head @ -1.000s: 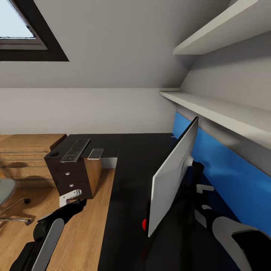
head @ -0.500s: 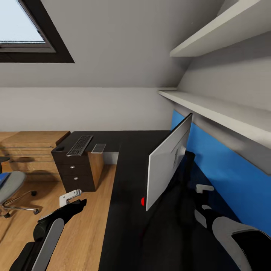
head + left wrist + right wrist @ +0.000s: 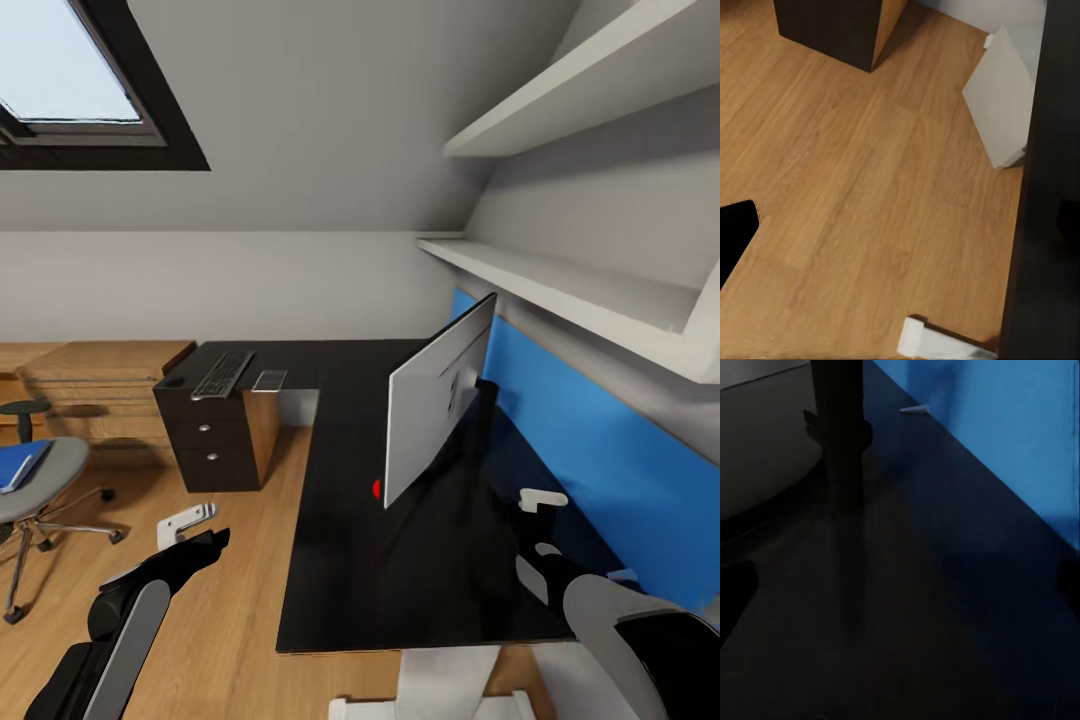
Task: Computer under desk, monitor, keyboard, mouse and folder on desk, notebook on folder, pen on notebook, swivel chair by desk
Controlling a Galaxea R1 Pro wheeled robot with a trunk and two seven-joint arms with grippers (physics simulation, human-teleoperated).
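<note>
White monitor (image 3: 438,395) beyond right gripper (image 3: 541,500)

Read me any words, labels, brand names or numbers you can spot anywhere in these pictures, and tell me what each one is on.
No readable text anywhere.
Keyboard: key legends too small to read.
Monitor: a faint dark mark on its pale back, too blurred to tell whether it is writing.
Folder on the swivel chair: plain blue, no label seen.

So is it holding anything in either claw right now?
Nothing, as far as I can see. The left gripper hangs over bare floor, and the right gripper over the desk behind the monitor.
</note>
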